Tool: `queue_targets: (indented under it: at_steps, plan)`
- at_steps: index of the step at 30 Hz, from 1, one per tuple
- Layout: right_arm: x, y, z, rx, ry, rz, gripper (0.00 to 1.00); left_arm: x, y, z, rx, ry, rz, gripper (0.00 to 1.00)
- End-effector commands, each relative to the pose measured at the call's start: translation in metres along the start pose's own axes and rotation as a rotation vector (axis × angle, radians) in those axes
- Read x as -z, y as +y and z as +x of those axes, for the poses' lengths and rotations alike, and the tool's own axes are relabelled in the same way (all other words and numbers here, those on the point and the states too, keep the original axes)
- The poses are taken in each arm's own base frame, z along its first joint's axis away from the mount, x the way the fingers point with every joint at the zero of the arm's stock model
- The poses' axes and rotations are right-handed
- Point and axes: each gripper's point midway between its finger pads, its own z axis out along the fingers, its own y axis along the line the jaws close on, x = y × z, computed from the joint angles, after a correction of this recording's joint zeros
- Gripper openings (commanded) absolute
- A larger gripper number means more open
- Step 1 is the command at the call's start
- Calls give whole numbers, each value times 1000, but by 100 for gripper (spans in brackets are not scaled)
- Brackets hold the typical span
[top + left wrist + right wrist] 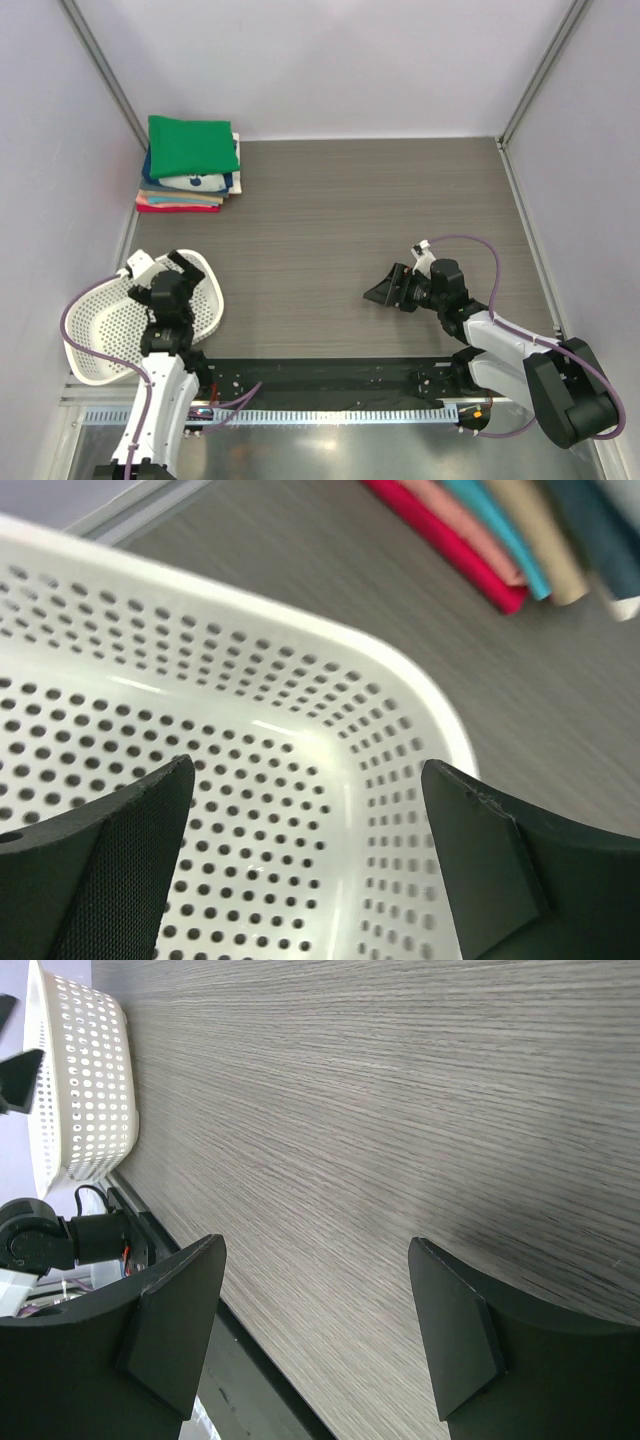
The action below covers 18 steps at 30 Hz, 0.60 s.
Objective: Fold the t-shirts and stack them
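Both left fingers (110, 860) and right fingers (170, 1330) gape wide, empty; the t-shirts (190, 165) ahead look stacked, so I'd rise straight off the basket (300, 645) below.

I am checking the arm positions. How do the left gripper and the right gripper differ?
The left gripper hangs over the white basket; the right gripper is over bare table. Both grippers are tilted well away from straight down. Both are open and hold nothing.
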Motion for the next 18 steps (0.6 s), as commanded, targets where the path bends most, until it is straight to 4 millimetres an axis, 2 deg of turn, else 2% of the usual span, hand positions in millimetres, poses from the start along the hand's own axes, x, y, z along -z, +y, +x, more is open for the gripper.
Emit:
queue_targets:
  at_steps: [1, 2, 3, 4, 5, 7, 11, 13, 15, 16, 17, 18]
  plan:
    - [0, 8, -9, 37, -37, -33, 79, -6, 7, -16, 23, -123, -43, 94]
    - [1, 8, -9, 39, -38, -36, 80, -7, 6, -18, 21, -143, -39, 93]
    - [1, 8, -10, 37, -39, -34, 80, -11, 11, -5, -5, -125, -49, 93]
    - [1, 8, -9, 38, -37, -35, 80, -15, 7, -8, 2, -158, -34, 92]
    - [1, 8, -8, 36, -35, -35, 80, -18, 6, -2, -11, -147, -23, 91]
    - [1, 8, -8, 37, -34, -36, 80, -24, -1, 4, -48, -143, -9, 86]
    - [1, 8, -7, 38, -31, -37, 80, -30, -17, -10, -121, -253, 52, 85]
    - [1, 8, -7, 40, -30, -39, 80, -37, -27, -8, -179, -262, 89, 87]
    - [1, 8, -7, 37, -28, -39, 80, -43, -44, -7, -222, -247, 156, 87]
    - [0, 7, -7, 37, -27, -38, 80, -44, -51, -18, -230, -294, 173, 86]
    - [1, 8, -7, 38, -28, -41, 80, -54, -51, -10, -255, -272, 158, 86]
    - [0, 7, -7, 35, -27, -38, 80, -57, -54, -12, -261, -283, 157, 88]
